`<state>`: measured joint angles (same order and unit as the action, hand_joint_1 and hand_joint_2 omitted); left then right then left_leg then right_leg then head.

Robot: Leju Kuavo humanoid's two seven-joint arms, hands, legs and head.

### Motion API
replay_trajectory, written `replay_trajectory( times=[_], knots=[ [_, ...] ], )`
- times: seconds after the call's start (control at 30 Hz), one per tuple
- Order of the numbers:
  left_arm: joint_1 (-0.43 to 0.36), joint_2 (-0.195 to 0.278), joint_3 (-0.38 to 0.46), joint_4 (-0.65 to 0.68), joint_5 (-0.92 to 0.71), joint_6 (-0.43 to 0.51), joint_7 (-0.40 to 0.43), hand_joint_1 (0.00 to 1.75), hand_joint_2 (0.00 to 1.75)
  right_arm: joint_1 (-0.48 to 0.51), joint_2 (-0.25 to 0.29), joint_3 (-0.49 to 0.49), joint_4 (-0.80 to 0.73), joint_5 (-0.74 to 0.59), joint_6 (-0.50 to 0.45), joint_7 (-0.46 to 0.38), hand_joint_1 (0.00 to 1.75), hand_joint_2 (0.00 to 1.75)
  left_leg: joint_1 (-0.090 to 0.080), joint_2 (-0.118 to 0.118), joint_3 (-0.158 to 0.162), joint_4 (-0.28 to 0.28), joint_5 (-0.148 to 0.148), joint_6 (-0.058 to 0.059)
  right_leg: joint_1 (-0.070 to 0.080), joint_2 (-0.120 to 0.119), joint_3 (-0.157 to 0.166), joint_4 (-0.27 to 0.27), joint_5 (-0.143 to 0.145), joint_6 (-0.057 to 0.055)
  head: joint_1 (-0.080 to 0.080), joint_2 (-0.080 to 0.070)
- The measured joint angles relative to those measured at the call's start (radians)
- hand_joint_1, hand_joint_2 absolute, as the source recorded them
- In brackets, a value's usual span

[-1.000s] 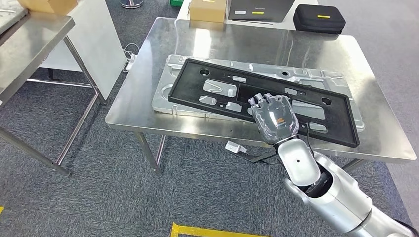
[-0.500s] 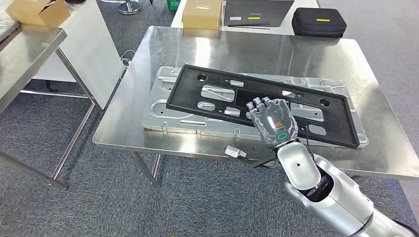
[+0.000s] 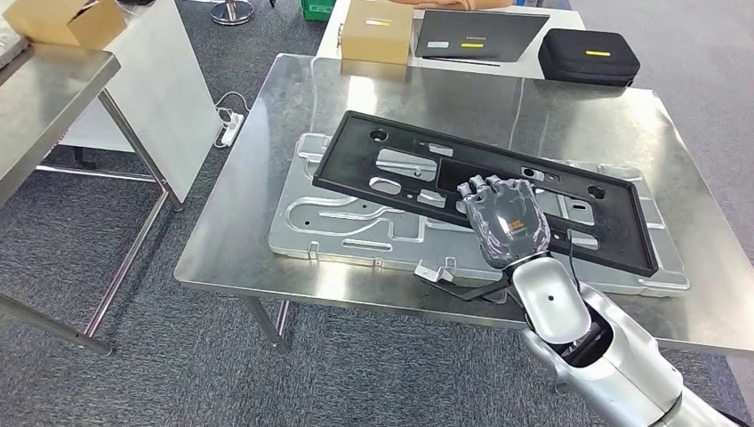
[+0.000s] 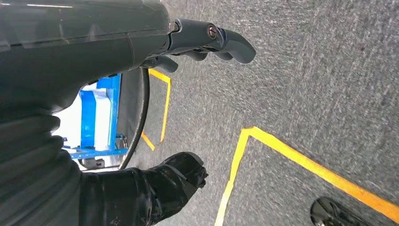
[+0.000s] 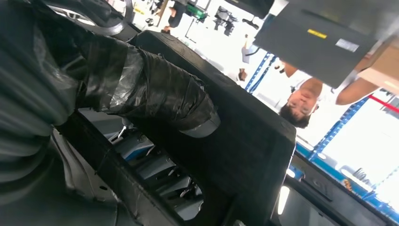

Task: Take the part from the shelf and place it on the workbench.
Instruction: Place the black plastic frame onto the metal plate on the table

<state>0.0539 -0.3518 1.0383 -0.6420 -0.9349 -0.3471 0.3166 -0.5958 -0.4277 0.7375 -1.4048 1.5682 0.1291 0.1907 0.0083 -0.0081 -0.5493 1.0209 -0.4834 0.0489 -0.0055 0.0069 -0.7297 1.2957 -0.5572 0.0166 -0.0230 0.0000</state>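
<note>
The part is a long black panel (image 3: 418, 169) with several cut-outs. My right hand (image 3: 507, 222) grips it at its near edge, over the steel workbench (image 3: 284, 98). It lies slanted across a silver stamped metal plate (image 3: 338, 227) that rests flat on the bench, and I cannot tell whether they touch. In the right wrist view my taped thumb (image 5: 155, 94) presses against the black panel (image 5: 249, 141). My left hand (image 4: 94, 47) hangs over the grey carpet, fingers apart and holding nothing.
Behind the bench stand a cardboard box (image 3: 377, 29), a dark flat board (image 3: 480, 36) and a black case (image 3: 590, 55). A second steel table (image 3: 44, 98) with a box (image 3: 67, 18) is at the left, beside a white panel (image 3: 173, 89). A person (image 5: 301, 101) is beyond the bench.
The whole view has shifted, so the camera moved. My right hand still grips the black panel, which has slid a little farther over the silver plate.
</note>
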Motion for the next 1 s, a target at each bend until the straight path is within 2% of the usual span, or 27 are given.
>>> replay_trajectory(
  times=[0.07, 0.1, 0.13, 0.17, 0.2, 0.27, 0.3, 0.33, 0.43, 0.47, 0.5, 0.53, 0.6, 0.67, 0.8, 0.83, 0.87, 0.93, 0.97, 1.0],
  knots=[
    [0.002, -0.001, -0.004, 0.000, 0.002, 0.001, 0.002, 0.00, 1.75, 0.007, -0.004, -0.009, -0.001, 0.000, -0.001, 0.000, 1.75, 1.75, -0.002, 0.000, 0.022, -0.001, -0.018, -0.003, 0.006, -0.003, 0.030, -0.120, 0.092, -0.013, 0.000, 0.000],
    [0.003, -0.002, -0.007, 0.000, 0.003, 0.001, 0.003, 0.00, 1.75, 0.008, -0.006, -0.014, -0.001, 0.000, -0.001, 0.000, 1.75, 1.75, -0.002, 0.000, 0.031, -0.002, -0.026, -0.005, 0.012, -0.006, 0.048, -0.182, 0.128, -0.021, 0.000, 0.000],
    [0.004, -0.003, -0.010, 0.000, 0.004, 0.001, 0.003, 0.00, 1.75, 0.008, -0.007, -0.019, -0.002, 0.000, -0.001, 0.000, 1.75, 1.75, -0.002, 0.001, 0.035, -0.004, -0.032, -0.009, 0.019, -0.008, 0.062, -0.230, 0.148, -0.029, 0.000, 0.000],
    [0.005, -0.004, -0.013, 0.000, 0.004, 0.002, 0.004, 0.00, 1.75, 0.009, -0.008, -0.023, -0.003, 0.000, -0.001, 0.000, 1.75, 1.75, -0.002, 0.001, 0.039, -0.006, -0.035, -0.013, 0.024, -0.010, 0.069, -0.256, 0.156, -0.037, 0.000, 0.000],
    [0.006, -0.005, -0.014, 0.000, 0.006, 0.002, 0.005, 0.00, 1.75, 0.011, -0.009, -0.028, -0.004, 0.000, -0.001, 0.000, 1.75, 1.75, -0.003, 0.001, 0.044, -0.008, -0.035, -0.018, 0.028, -0.010, 0.073, -0.263, 0.150, -0.043, 0.000, 0.000],
    [0.006, -0.004, -0.016, 0.000, 0.010, 0.003, 0.008, 0.00, 1.75, 0.019, -0.010, -0.036, -0.007, 0.000, -0.002, 0.005, 1.75, 1.75, -0.004, 0.002, 0.052, -0.004, -0.036, -0.027, 0.024, -0.007, 0.094, -0.282, 0.154, -0.051, 0.000, 0.000],
    [0.006, -0.003, -0.018, 0.000, 0.014, 0.004, 0.012, 0.00, 1.75, 0.023, -0.010, -0.040, -0.008, 0.000, -0.003, 0.008, 1.75, 1.75, -0.005, 0.003, 0.045, 0.017, -0.039, -0.030, 0.021, -0.007, 0.108, -0.290, 0.152, -0.054, -0.001, 0.000],
    [0.006, -0.002, -0.020, 0.000, 0.018, 0.005, 0.017, 0.00, 1.75, 0.027, -0.010, -0.044, -0.010, 0.000, -0.004, 0.013, 1.75, 1.75, -0.005, 0.003, 0.026, 0.057, -0.049, -0.032, 0.017, -0.007, 0.121, -0.298, 0.149, -0.057, -0.002, 0.000],
    [0.008, 0.001, -0.028, 0.000, 0.033, 0.010, 0.033, 0.00, 1.75, 0.044, -0.010, -0.050, -0.011, 0.000, -0.005, 0.030, 1.75, 1.75, -0.002, 0.003, -0.087, 0.232, -0.110, -0.043, 0.012, -0.008, 0.148, -0.305, 0.131, -0.063, -0.004, 0.000],
    [0.010, 0.001, -0.033, 0.000, 0.039, 0.012, 0.037, 0.00, 1.75, 0.054, -0.009, -0.049, -0.010, 0.000, -0.006, 0.034, 1.75, 1.75, 0.001, 0.003, -0.116, 0.260, -0.122, -0.048, 0.011, -0.008, 0.156, -0.304, 0.123, -0.061, -0.004, 0.000],
    [0.012, 0.002, -0.037, 0.000, 0.046, 0.013, 0.041, 0.00, 1.75, 0.063, -0.009, -0.049, -0.009, 0.000, -0.007, 0.037, 1.75, 1.75, 0.004, 0.003, -0.130, 0.257, -0.114, -0.052, 0.009, -0.007, 0.166, -0.303, 0.115, -0.059, -0.004, 0.000],
    [0.015, 0.002, -0.042, 0.000, 0.053, 0.015, 0.045, 0.00, 1.75, 0.069, -0.008, -0.049, -0.008, 0.000, -0.009, 0.038, 1.75, 1.75, 0.007, 0.003, -0.128, 0.220, -0.083, -0.057, 0.006, -0.005, 0.176, -0.301, 0.105, -0.055, -0.004, 0.000],
    [0.020, 0.003, -0.054, -0.001, 0.071, 0.018, 0.050, 0.00, 1.75, 0.075, -0.004, -0.048, -0.004, 0.000, -0.014, 0.038, 1.75, 1.75, 0.010, 0.003, -0.100, 0.096, 0.011, -0.062, 0.001, -0.003, 0.196, -0.292, 0.085, -0.043, -0.004, 0.000],
    [0.025, 0.004, -0.069, -0.004, 0.094, 0.023, 0.054, 0.00, 1.75, 0.076, 0.002, -0.048, 0.003, 0.000, -0.019, 0.035, 1.75, 1.75, 0.008, 0.003, -0.083, 0.021, 0.051, -0.053, 0.001, -0.001, 0.197, -0.280, 0.070, -0.030, -0.004, 0.000],
    [0.035, 0.004, -0.103, -0.018, 0.145, 0.036, 0.062, 0.00, 1.75, 0.084, 0.016, -0.047, 0.024, 0.000, -0.025, 0.021, 1.75, 1.75, 0.005, 0.004, -0.078, 0.011, 0.054, -0.025, -0.001, -0.002, 0.187, -0.262, 0.045, -0.008, -0.004, 0.000],
    [0.036, 0.003, -0.111, -0.023, 0.156, 0.039, 0.065, 0.00, 1.75, 0.084, 0.019, -0.048, 0.031, 0.000, -0.028, 0.018, 1.75, 1.75, 0.006, 0.004, -0.074, 0.008, 0.054, -0.020, -0.003, -0.003, 0.175, -0.233, 0.028, -0.004, -0.004, 0.000],
    [0.038, 0.003, -0.119, -0.027, 0.166, 0.043, 0.067, 0.00, 1.75, 0.085, 0.022, -0.049, 0.039, 0.000, -0.031, 0.016, 1.75, 1.75, 0.007, 0.004, -0.069, 0.005, 0.052, -0.015, -0.005, -0.004, 0.150, -0.182, 0.003, 0.001, -0.004, 0.000],
    [0.041, 0.003, -0.133, -0.033, 0.181, 0.048, 0.072, 0.00, 1.75, 0.087, 0.029, -0.050, 0.058, 0.000, -0.037, 0.013, 1.75, 1.75, 0.005, 0.003, -0.063, 0.005, 0.046, -0.009, -0.007, -0.004, 0.074, -0.044, -0.047, 0.006, -0.004, 0.000],
    [0.042, 0.003, -0.137, -0.035, 0.186, 0.050, 0.073, 0.00, 1.75, 0.089, 0.033, -0.050, 0.066, 0.000, -0.038, 0.012, 1.75, 1.75, 0.004, 0.002, -0.059, 0.005, 0.042, -0.007, -0.007, -0.004, 0.039, 0.006, -0.053, 0.007, -0.004, 0.000],
    [0.043, 0.003, -0.142, -0.036, 0.190, 0.051, 0.074, 0.00, 1.75, 0.091, 0.037, -0.050, 0.074, 0.000, -0.039, 0.009, 1.75, 1.75, 0.002, 0.001, -0.054, 0.005, 0.038, -0.007, -0.007, -0.005, 0.021, 0.019, -0.038, 0.005, -0.004, 0.000]
  ],
)
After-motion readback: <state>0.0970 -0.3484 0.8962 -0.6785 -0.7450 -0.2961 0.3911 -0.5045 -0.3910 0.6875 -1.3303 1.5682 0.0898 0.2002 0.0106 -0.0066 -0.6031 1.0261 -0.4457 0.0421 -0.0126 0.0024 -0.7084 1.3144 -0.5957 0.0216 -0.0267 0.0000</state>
